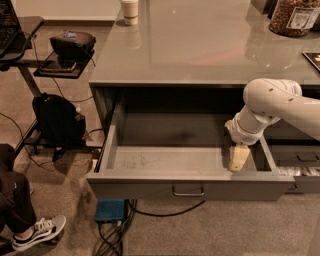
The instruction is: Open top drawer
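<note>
Where the carpet lay nearest the camera, a blue box sat among dark cables under the cabinet. A sneaker on a seated person's foot showed at lower left.

Just behind these, the top drawer stood open, extended well out from the cabinet. Its small loop handle sat at the centre of the wide grey front. The scuffed pale inner floor was exposed, and nothing was seen lying on it.

The gripper hung inside the drawer at its front right corner, just behind the front panel and close to the right side wall. It was apart; whether it touched the drawer could not be told. The white arm descended to it from the right, passing below the counter edge.

To the right of the open drawer, a narrower drawer showed white contents.

Farther back, a black backpack rested on the floor to the left of the cabinet, beside a side stand carrying a black device. The grey countertop bore a paper cup at its far left and a filled jar at its far right.
</note>
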Tool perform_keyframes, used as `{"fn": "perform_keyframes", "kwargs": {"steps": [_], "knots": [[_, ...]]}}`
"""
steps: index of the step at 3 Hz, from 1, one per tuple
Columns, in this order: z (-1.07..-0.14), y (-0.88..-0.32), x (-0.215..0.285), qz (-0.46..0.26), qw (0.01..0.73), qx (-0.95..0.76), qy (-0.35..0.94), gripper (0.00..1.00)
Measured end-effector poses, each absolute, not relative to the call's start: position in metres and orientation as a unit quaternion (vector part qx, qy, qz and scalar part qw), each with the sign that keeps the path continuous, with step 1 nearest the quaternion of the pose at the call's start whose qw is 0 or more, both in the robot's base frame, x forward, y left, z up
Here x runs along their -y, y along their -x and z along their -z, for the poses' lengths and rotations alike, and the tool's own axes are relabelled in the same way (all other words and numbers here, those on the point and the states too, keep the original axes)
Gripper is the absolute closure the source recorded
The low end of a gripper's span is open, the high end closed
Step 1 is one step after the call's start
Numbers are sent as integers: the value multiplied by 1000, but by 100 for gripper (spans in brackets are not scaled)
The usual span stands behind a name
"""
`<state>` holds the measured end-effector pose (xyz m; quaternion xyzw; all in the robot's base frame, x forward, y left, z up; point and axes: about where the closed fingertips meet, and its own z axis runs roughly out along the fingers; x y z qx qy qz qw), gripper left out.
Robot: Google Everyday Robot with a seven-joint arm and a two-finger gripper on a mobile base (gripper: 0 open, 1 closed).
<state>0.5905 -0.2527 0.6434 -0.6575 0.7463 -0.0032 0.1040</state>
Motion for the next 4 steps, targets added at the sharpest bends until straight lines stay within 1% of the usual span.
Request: {"fn": "perform_keyframes", "kwargs": {"steps": [1,2,3,4], "knots": [[-641,-567,254,-14,108,-753,649,0],[-641,-568,254,-14,108,-753,648,0],[-639,-537,258,-27,110,-765,634,0],[-639,-539,257,-27,110,-765,634,0]]}}
